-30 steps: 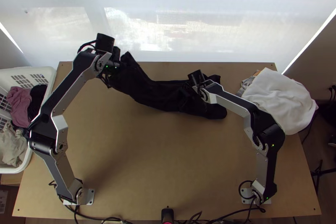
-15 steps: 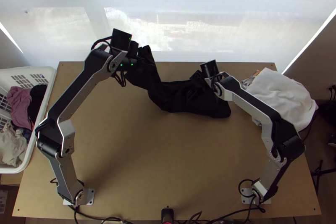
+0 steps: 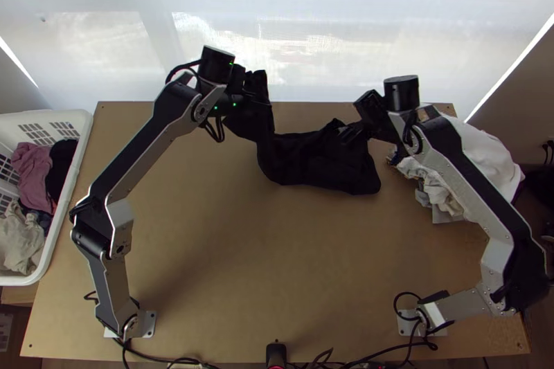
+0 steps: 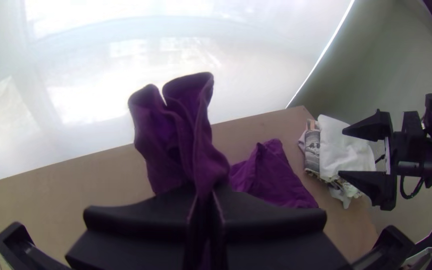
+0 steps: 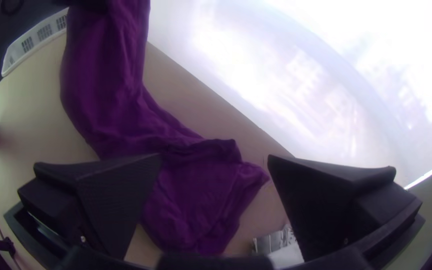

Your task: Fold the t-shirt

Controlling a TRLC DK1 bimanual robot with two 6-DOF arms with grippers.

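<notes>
The t-shirt (image 3: 318, 165), black in the top view and purple in the wrist views, lies bunched toward the table's far side, its left part lifted. My left gripper (image 3: 260, 100) is up at that raised part. In the left wrist view the left gripper (image 4: 205, 200) is shut on the shirt (image 4: 176, 135), whose gathered cloth stands up beyond the fingers. At the shirt's right end, my right gripper (image 3: 352, 120) is over the cloth. The right wrist view has the right gripper (image 5: 215, 160) open, with the shirt (image 5: 196, 190) below and between its fingers, not pinched.
White and patterned cloths (image 3: 485, 154) are piled at the table's far right, partly under the right arm. A white basket (image 3: 79, 135) holding clothes stands at the left edge. Bare tabletop (image 3: 277, 265) spreads in front of the shirt.
The left gripper has moved right, drawing the shirt's raised part along with it. My right gripper has moved to the right and come away from the middle of the shirt.
</notes>
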